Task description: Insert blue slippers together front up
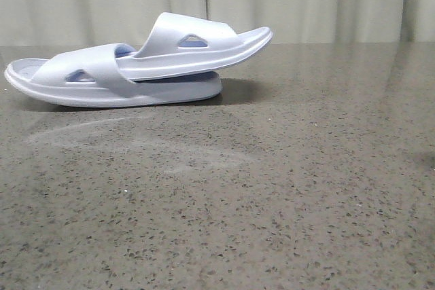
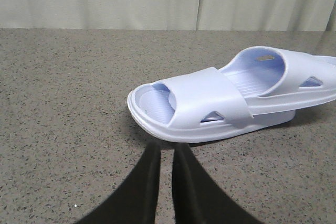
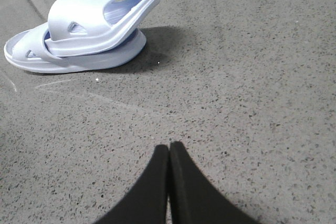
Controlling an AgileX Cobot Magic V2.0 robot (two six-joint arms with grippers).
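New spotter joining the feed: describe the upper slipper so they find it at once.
On the speckled grey table, far left before the curtain, lies the nested pale blue pair. The upper slipper has its heel tucked under the lower slipper's strap. Only it tilts, its free end raised off the table.

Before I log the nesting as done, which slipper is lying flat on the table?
The lower slipper, toe toward the left. The upper slipper is tucked under its strap and tilts up off the table.

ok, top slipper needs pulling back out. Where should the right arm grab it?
Probably the raised toe end of the top slipper, coming from the robot's right. That end sticks out past the bottom slipper and hangs clear of the table, so fingers could fit above and below the sole. Its heel is tucked under the lower strap.
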